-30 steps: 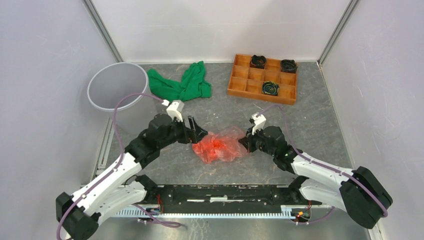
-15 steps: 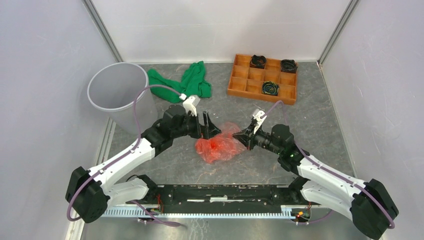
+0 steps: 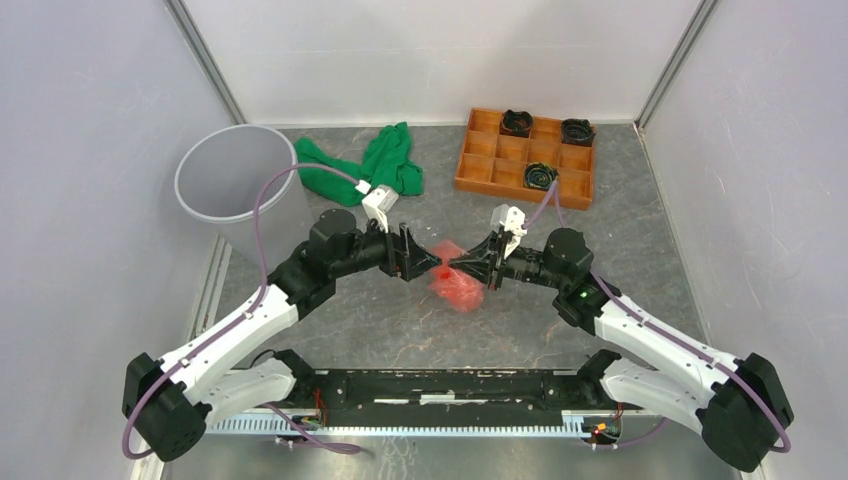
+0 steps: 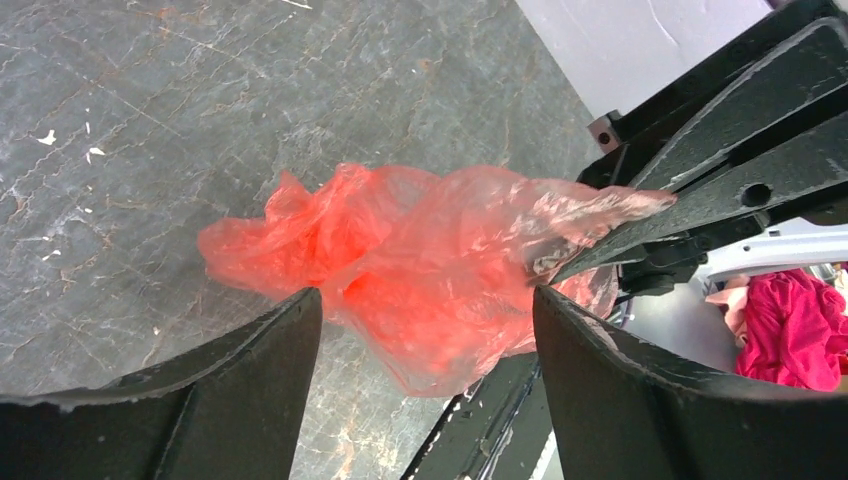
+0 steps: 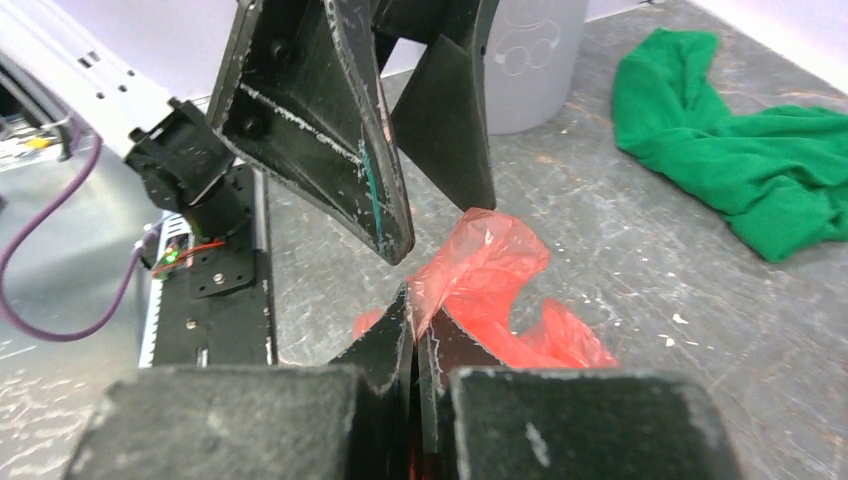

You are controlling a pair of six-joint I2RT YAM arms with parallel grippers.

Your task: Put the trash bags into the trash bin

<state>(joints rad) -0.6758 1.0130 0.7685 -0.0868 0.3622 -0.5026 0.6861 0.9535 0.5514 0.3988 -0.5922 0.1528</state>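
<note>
At centre, right gripper (image 3: 454, 263) clamps trash bag (image 3: 458, 291); left gripper (image 3: 431, 263) gapes wide, gripping nothing; bag's pinched edge hidden from above.

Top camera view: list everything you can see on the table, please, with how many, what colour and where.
bag: one, see-through red-orange, middle of the table, pinched and hanging between the two grippers
bin: one, light grey, far left corner, upright, nothing visible inside
cloth: one, green, crumpled at the back, just right of the bin
tray: one, orange-brown with compartments, back right
coiled items: three, black, each in its own tray compartment
table: one, dark grey and marbled
left gripper: one, black, open, its fingers on either side of the bag
right gripper: one, black, shut on the bag's upper edge
</note>
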